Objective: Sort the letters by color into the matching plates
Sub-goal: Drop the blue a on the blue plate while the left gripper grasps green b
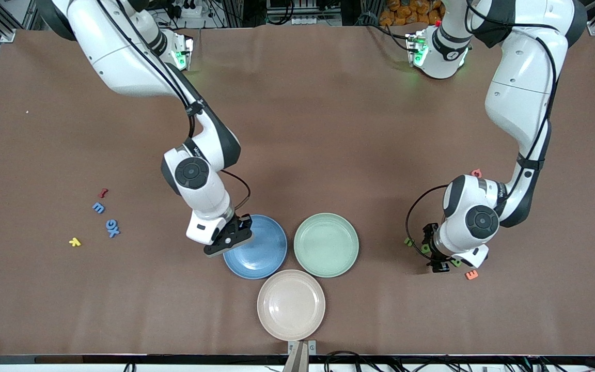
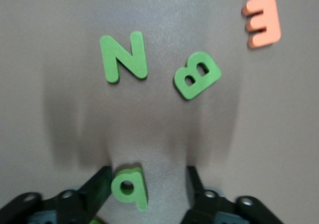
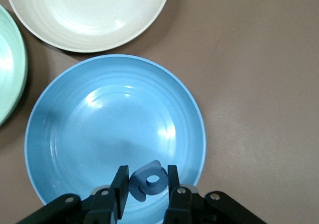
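The right end effector (image 3: 145,186) hangs over the blue plate (image 3: 75,149), near its rim toward the right arm's end of the worktop, clenched on a blue letter (image 3: 148,180) whose long axis runs across between the fingers. The left end effector (image 2: 148,184) is low over the worktop with fingers spread either side of a green q-shaped letter (image 2: 129,186) lying flat, one finger close against it; whether it grips cannot be told. A green N (image 2: 123,57) and green B (image 2: 197,75) lie beside an orange E (image 2: 262,21).

Wide bare tabletop (image 1: 328,129) between the arm bases and the blue plate (image 1: 264,256). Closely clustered with that plate, the green plate (image 1: 326,245) and the beige plate (image 1: 291,305), narrow gaps between rims.
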You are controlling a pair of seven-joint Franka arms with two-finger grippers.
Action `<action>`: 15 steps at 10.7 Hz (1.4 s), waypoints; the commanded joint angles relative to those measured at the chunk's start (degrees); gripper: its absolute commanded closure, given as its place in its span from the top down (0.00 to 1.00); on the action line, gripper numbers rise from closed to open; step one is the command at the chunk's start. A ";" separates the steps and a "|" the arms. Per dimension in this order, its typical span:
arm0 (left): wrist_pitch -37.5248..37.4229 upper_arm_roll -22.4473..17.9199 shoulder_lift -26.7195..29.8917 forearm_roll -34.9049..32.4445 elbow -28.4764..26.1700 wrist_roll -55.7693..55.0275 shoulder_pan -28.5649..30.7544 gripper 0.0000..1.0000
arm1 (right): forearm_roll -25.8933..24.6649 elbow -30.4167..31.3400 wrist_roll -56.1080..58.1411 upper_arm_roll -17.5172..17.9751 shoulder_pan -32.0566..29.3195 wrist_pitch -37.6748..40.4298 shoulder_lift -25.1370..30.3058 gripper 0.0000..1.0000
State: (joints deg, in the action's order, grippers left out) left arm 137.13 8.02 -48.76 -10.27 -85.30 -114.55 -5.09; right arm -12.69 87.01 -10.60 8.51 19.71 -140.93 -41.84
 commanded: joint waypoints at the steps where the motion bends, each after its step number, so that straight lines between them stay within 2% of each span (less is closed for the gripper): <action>1: 0.33 -1.25 -0.37 -3.36 0.57 -6.29 -0.98 0.00 | 1.09 -2.98 -3.19 -0.52 0.68 0.39 -1.41 1.00; 5: 0.33 -1.25 -0.02 -3.36 0.74 -6.03 -0.98 0.00 | 0.92 -2.72 -1.02 -0.60 -1.42 4.67 0.35 1.00; 8: 0.33 -0.82 0.94 -3.44 1.01 -4.28 -1.06 0.00 | 1.35 -1.58 10.48 -2.18 -5.29 11.88 3.77 1.00; 12: 0.33 -0.73 2.61 -3.36 1.10 -3.92 -2.64 0.00 | 1.53 8.07 23.93 -2.36 -14.51 12.34 11.15 1.00; 15: 0.33 -0.55 4.37 -3.44 1.10 -3.66 -4.92 0.00 | 1.97 14.66 28.69 -2.36 -22.06 9.55 15.37 1.00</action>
State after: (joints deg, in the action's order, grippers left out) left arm 137.47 7.80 -46.48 -12.20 -83.36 -118.17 -7.88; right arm -12.16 93.90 14.36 5.46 2.54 -128.35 -32.11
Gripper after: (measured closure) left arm 0.714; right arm 0.000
